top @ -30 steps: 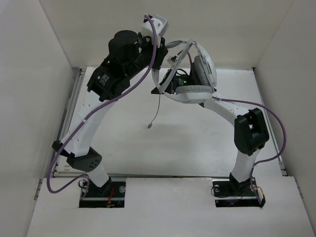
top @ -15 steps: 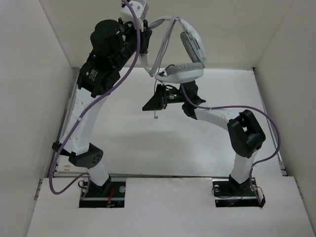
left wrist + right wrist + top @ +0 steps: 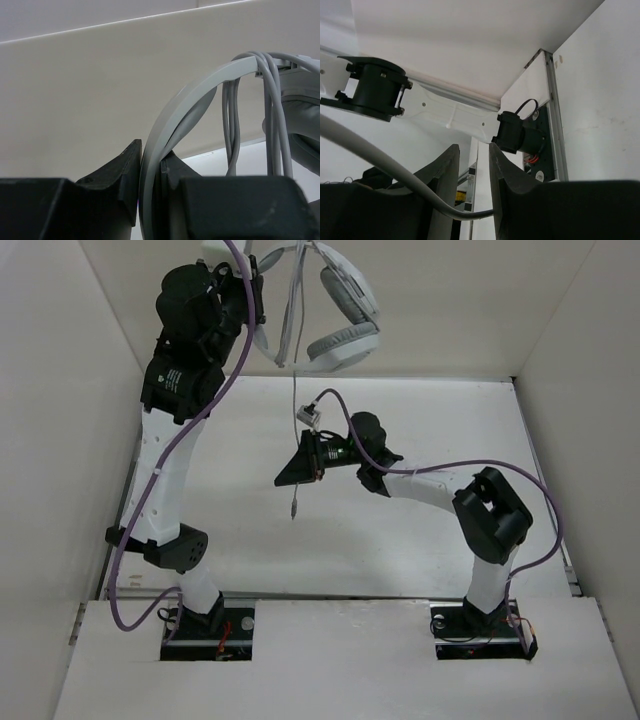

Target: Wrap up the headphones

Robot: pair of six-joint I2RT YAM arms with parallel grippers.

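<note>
Up high, the left claw clenches the headphones by the headband; below it, whether the right claw grips the cable cannot be told. Feeding slack gently should keep loops tidy.

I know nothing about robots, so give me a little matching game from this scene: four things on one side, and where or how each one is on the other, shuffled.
Things:
A headband
B plug
C earcups
D purple cable

Descriptions:
1 dangling above the table
2 strung along the left arm
3 pinched in the left jaws
4 ringed with grey padding

Pairs: A-3, B-1, C-4, D-2
</note>
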